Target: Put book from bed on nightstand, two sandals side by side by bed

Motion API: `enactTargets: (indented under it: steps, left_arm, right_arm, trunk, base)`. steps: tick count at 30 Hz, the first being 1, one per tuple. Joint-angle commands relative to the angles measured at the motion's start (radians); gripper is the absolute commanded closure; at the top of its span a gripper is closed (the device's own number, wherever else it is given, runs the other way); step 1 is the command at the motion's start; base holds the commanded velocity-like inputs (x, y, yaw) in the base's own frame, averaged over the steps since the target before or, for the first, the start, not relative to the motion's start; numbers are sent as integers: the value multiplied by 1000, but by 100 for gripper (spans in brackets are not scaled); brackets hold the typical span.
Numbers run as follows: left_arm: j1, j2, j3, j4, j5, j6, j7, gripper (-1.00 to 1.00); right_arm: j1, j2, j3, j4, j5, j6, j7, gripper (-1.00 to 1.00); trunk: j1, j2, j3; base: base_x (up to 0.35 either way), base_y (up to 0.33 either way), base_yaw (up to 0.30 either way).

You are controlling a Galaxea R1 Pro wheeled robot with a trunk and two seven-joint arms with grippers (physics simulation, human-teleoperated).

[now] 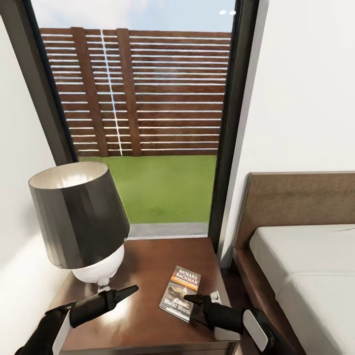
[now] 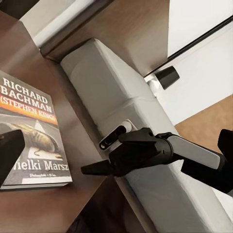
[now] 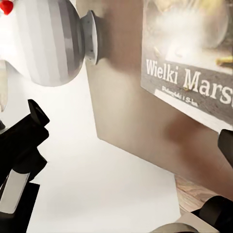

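The book (image 1: 180, 292) lies flat on the glossy top of the nightstand (image 1: 148, 261), cover up, near the edge that faces the bed (image 1: 305, 266). Its cover also fills part of the left wrist view (image 2: 31, 131) and the right wrist view (image 3: 189, 63). My right gripper (image 1: 202, 297) sits at the book's right edge, open, with nothing between its fingers; from the left wrist camera, the right gripper (image 2: 99, 155) has its fingers spread. My left gripper (image 1: 125, 293) hovers over the nightstand left of the book, open and empty. The sandals are out of view.
A lamp (image 1: 76, 217) with a dark shade and white base stands on the nightstand's back left, close to my left arm. The lamp's base (image 3: 48, 43) shows beside the book. A tall window (image 1: 148, 123) rises behind the nightstand. The grey mattress (image 2: 121, 97) runs along the nightstand's side.
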Motion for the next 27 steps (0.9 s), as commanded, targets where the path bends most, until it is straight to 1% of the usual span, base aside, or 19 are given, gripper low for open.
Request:
enactTargets:
  steps: [1,27]
  left_arm:
    - [0,0,0,0,1,11,-3,-100]
    - [0,0,0,0,1,11,-3,-100]
  right_arm:
    - [-1,0,-1,0,-1,5,0,-100]
    - [0,0,-1,0,-2,5,2,-100]
  trunk:
    - [-4,7,2]
    - [-104,189,84]
  base:
    - [0,0,0]
    - [0,0,0]
